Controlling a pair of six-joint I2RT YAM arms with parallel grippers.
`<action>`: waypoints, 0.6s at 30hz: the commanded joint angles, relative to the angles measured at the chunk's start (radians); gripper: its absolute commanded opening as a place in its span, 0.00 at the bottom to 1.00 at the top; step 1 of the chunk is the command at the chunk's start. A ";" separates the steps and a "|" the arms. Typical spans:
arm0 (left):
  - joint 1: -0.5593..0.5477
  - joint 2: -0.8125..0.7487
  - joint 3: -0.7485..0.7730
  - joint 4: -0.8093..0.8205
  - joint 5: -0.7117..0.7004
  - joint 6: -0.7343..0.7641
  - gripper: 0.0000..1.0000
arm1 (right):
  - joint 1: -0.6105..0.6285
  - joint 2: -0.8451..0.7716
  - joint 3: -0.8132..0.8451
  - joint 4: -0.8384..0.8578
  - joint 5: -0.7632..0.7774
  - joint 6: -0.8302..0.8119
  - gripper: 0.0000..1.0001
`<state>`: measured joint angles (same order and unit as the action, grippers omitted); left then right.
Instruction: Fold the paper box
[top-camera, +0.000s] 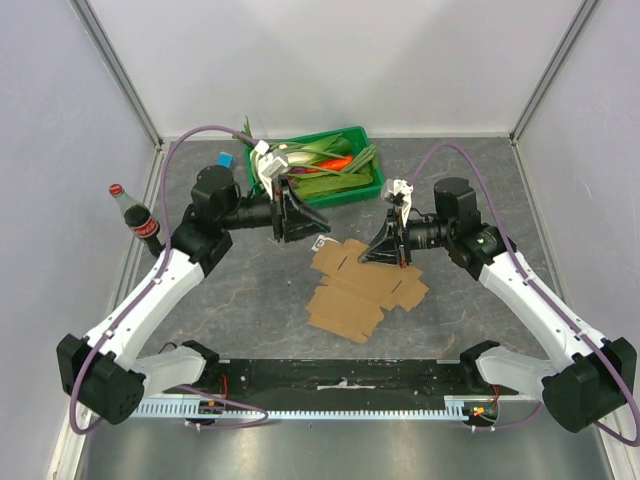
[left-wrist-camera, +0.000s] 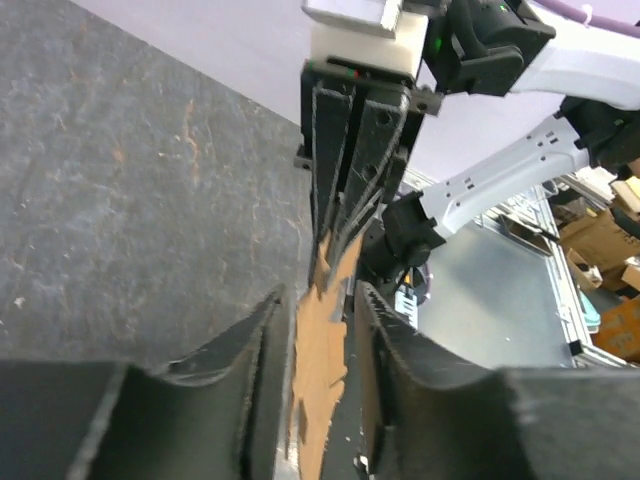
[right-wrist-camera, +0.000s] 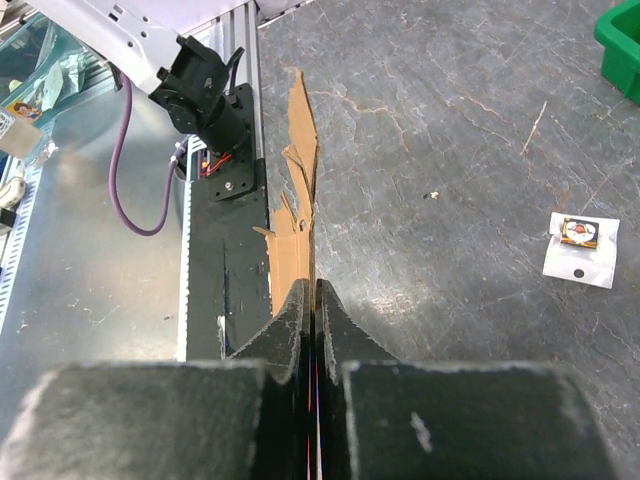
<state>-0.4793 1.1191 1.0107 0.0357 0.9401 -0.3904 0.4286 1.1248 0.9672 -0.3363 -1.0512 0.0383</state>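
One paper box (top-camera: 362, 290) in R hand (right-wrist-camera: 311, 293) pinch; red bottle (top-camera: 140, 218) label illegible.

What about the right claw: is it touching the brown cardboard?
Touching. The right wrist view shows the right gripper shut, its tips pinching the paper box edge between them.

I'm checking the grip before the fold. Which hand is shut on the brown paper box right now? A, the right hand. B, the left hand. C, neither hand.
A: in the right wrist view the right hand has its fingers pressed together on the edge of the paper box, while the left hand has its fingers apart.
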 joint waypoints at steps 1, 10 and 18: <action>-0.002 0.117 0.116 -0.101 0.011 0.088 0.33 | 0.009 -0.005 0.016 0.062 -0.036 0.029 0.00; -0.013 0.208 0.125 -0.105 0.166 0.114 0.20 | 0.030 0.018 0.047 0.097 -0.010 0.075 0.00; -0.025 0.206 0.112 -0.092 0.186 0.122 0.21 | 0.055 0.044 0.062 0.176 0.028 0.143 0.00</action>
<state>-0.4961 1.3560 1.1217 -0.0765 1.0805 -0.3130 0.4702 1.1614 0.9829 -0.2596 -1.0389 0.1272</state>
